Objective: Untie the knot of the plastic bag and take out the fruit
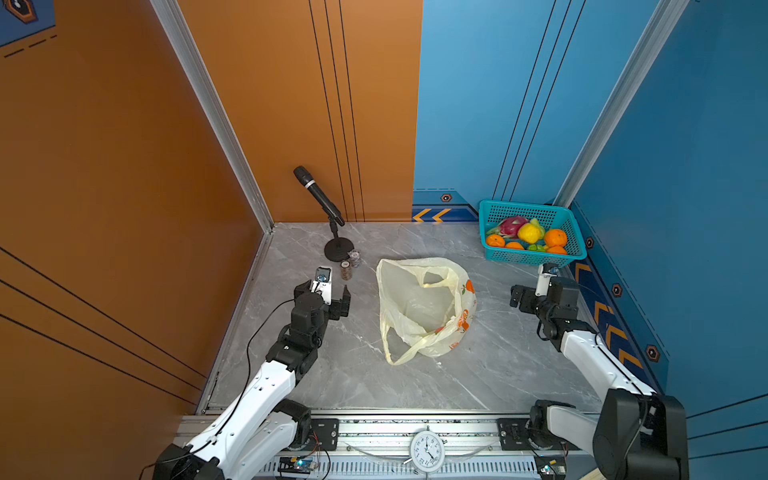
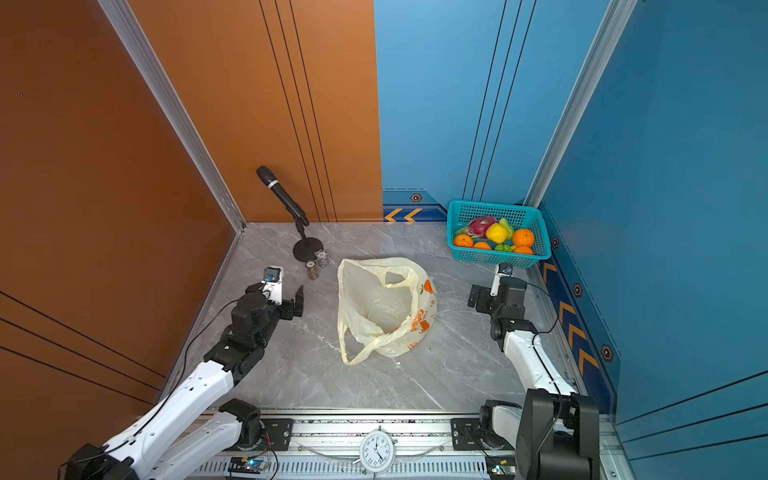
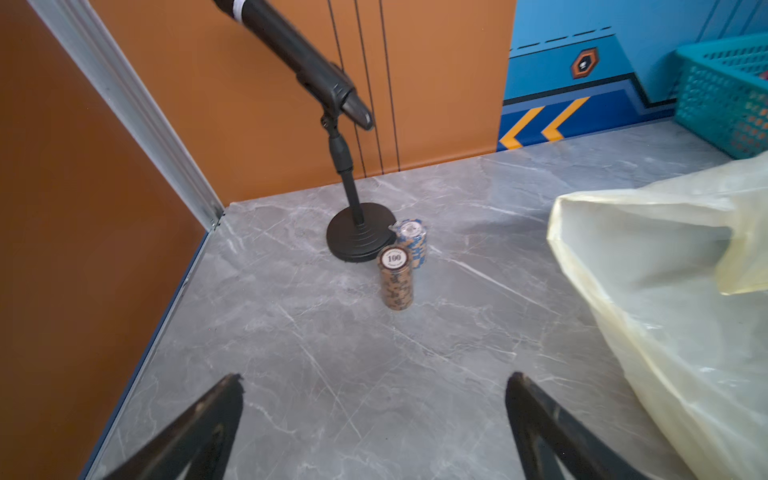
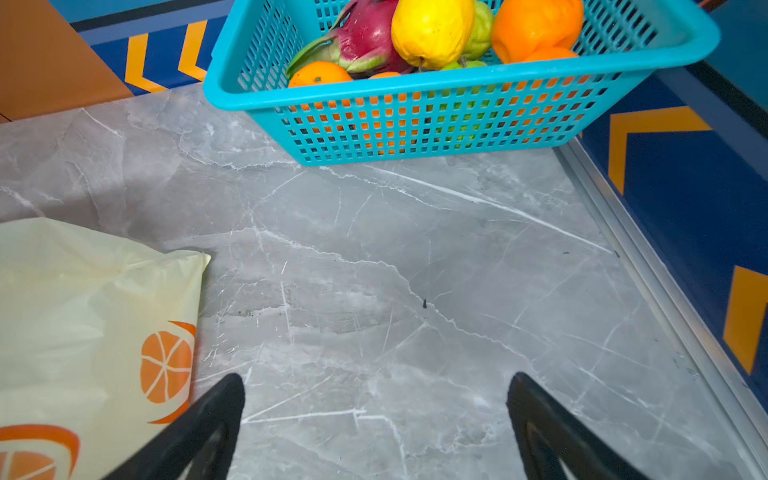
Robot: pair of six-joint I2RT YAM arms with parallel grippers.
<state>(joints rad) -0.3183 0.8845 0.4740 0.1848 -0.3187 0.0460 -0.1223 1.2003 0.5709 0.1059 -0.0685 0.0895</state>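
Two grippers stand wide open and empty, the left gripper [image 3: 374,376] and the right gripper [image 4: 376,376] flanking the slack plastic bag [image 1: 415,307] mid-table. Only your left wrist view shows the printed top of the poker chip stack [image 3: 395,276]. Only the right wrist view shows the fruit [image 4: 432,29] close up, piled in the teal basket [image 4: 415,91] in the far right corner.

plastic bag [image 1: 411,307], centre: translucent pale yellow, with an orange-red citrus-slice print on its 3 o'clock side.
basket [image 1: 528,258], 2 o'clock of the bag: teal, square-hole grid.
fruit [image 1: 530,233] in it: one yellow; dragon fruit [image 1: 512,225] pink with green tips; oranges [image 1: 555,237] orange; green pieces [image 1: 536,247].
table [image 1: 332,374]: grey marble, white veins.
microphone [image 1: 318,195], 11 o'clock: black, white band.
chip stacks: tan stack [image 3: 396,276]; blue-and-white stack [image 3: 413,241].
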